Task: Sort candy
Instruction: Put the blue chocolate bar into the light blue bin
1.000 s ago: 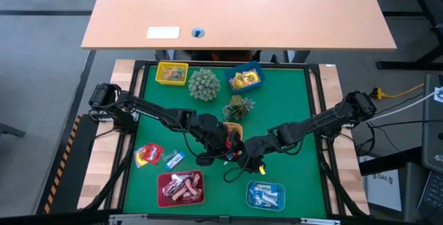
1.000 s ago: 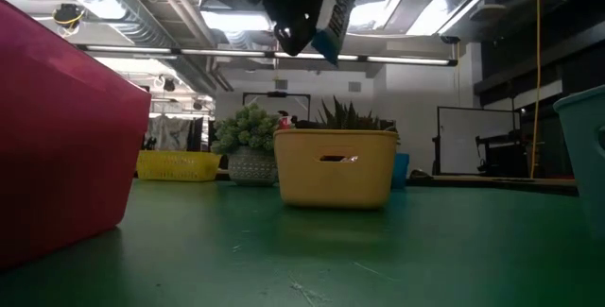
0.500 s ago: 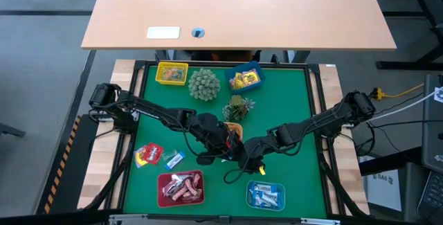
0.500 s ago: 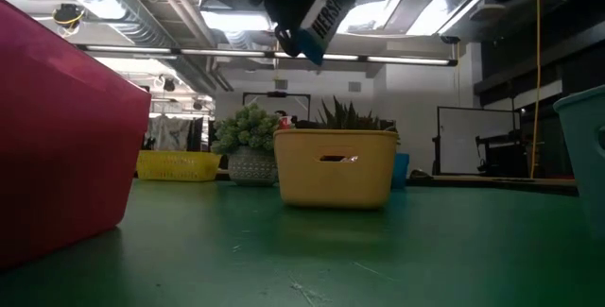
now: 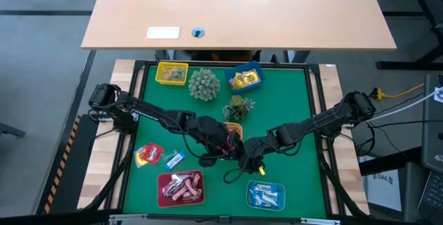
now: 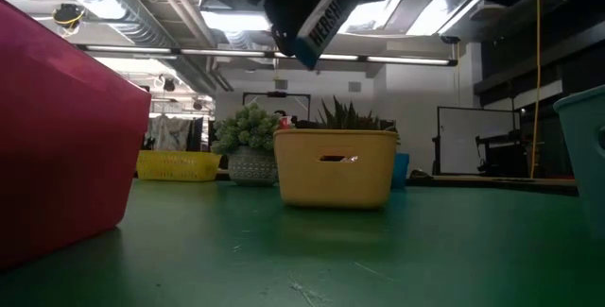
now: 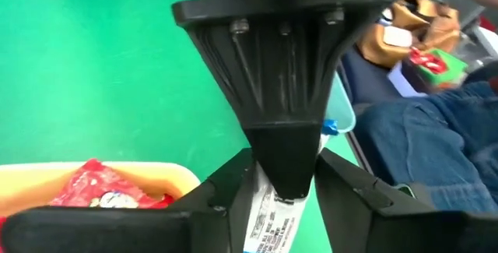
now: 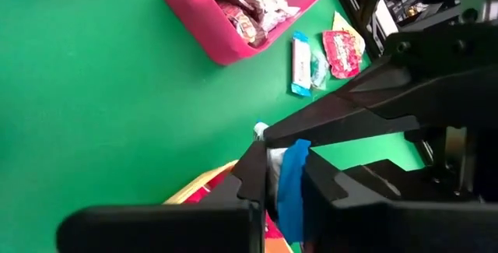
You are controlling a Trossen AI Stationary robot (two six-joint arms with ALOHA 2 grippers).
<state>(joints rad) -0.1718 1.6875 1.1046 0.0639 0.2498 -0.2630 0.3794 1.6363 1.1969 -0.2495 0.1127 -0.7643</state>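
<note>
A blue-white wrapped candy (image 6: 317,28) hangs in the air over the table's middle, slanted, where my two grippers meet. My right gripper (image 8: 284,179) is shut on it. My left gripper (image 7: 284,206) faces it from the other side. Its fingers stand apart on either side of the wrapper (image 7: 268,222) and of one right finger (image 7: 284,128). In the high view the grippers meet at the left gripper (image 5: 230,146) and the right gripper (image 5: 243,154). Loose red candy (image 5: 149,154) and blue-white candy (image 5: 174,159) lie flat on the green mat at the left. My left gripper: I cannot tell whether its fingers still touch the wrapper, since the right finger stands in front of that spot. My right gripper pinches the candy's blue part (image 8: 293,177) between its two fingers, slanting down from the table's right. The candy is lifted clear and tilted, its white end (image 8: 261,132) poking out past the fingers.
Below the grippers stands a yellow-orange tray (image 6: 336,167) with red candy. A red tray (image 5: 181,188) and a blue tray (image 5: 266,194) hold candy at the near edge. A yellow tray (image 5: 172,73), a blue tray (image 5: 245,78) and two spiky green balls (image 5: 203,84) stand farther back.
The candy has tipped from nearly upright to a stronger slant, while staying at the same height between the two grippers. Both arms have kept their place.
</note>
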